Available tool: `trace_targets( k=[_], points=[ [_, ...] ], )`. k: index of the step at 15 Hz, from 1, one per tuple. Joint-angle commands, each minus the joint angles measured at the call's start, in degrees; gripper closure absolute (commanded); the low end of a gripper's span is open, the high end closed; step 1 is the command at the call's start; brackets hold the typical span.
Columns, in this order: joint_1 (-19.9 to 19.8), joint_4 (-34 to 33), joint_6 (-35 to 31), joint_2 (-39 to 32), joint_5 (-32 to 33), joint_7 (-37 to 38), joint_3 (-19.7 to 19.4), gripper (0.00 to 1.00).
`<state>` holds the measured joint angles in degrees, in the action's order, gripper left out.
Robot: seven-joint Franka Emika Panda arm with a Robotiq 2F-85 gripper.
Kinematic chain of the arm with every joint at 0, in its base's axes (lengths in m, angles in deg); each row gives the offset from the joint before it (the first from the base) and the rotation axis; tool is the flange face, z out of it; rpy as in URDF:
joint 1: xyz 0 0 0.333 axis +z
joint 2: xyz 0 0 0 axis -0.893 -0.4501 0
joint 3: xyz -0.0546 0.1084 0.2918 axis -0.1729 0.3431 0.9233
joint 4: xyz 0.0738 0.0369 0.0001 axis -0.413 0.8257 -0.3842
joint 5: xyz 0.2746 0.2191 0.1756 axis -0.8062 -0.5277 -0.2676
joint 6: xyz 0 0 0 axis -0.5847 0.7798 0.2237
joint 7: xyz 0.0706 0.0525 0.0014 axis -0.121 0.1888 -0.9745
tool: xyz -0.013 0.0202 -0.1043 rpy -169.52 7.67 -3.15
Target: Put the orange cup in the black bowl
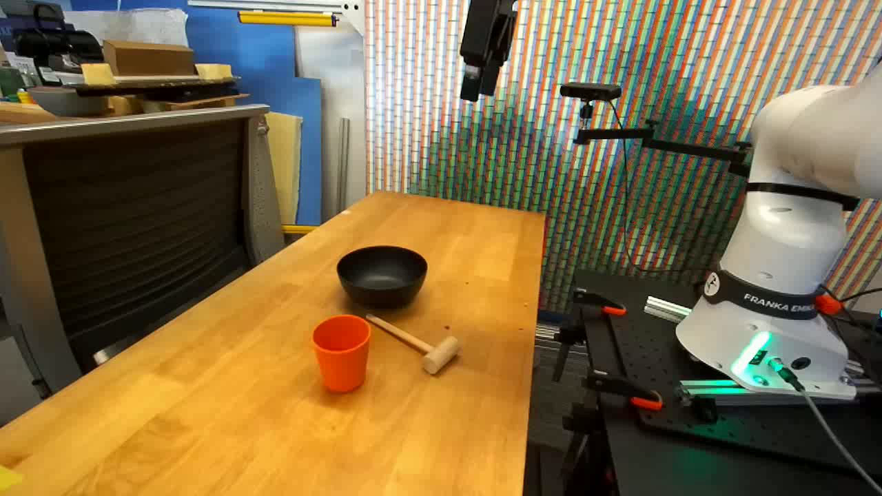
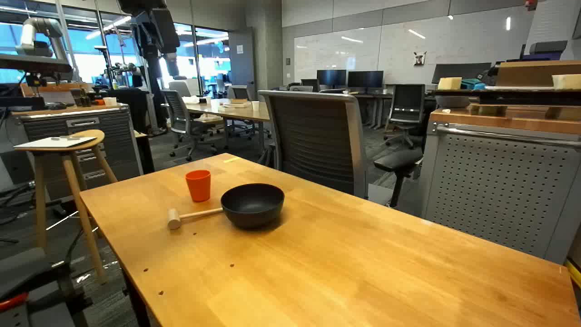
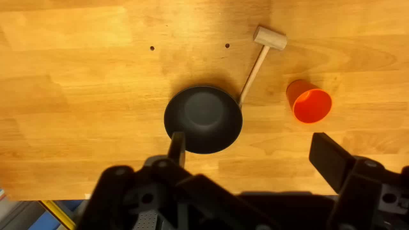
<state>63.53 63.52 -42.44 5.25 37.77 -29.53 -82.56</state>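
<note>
The orange cup [image 1: 342, 355] stands upright on the table, apart from the bowl, in both exterior views [image 2: 199, 186]. In the wrist view the cup [image 3: 311, 105] is right of the bowl and looks empty. The black bowl [image 1: 382, 275] stands upright on the table; it also shows in an exterior view [image 2: 253, 206] and the wrist view [image 3: 204, 118], and looks empty. My gripper [image 3: 249, 137] is wide open with nothing between its fingers. It hangs high above the table, pointing down, in both exterior views [image 1: 480, 86]. One finger overlaps the bowl's near rim in the wrist view, well above it.
A pale wooden mallet [image 1: 413, 342] lies between cup and bowl, its handle end close to the bowl's rim. Its head shows in the wrist view [image 3: 270, 38]. An office chair [image 2: 315, 141] stands at the table's edge. A camera on an arm [image 1: 590, 91] stands behind the table.
</note>
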Motion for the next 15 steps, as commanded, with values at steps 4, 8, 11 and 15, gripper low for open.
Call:
trace_targets(
  k=[4,8,11,15],
  points=[
    [0.52,-0.75,0.09,0.17,0.26,0.19,-0.46,0.0],
    [1.22,-3.77,-2.6,-8.65,-1.77,0.37,-0.33,0.0],
    [3.36,-8.14,-8.13,-18.88,-6.94,0.04,0.01,0.0],
    [5.75,-15.34,-13.09,-31.91,-10.3,-0.12,0.79,0.0]
  ],
)
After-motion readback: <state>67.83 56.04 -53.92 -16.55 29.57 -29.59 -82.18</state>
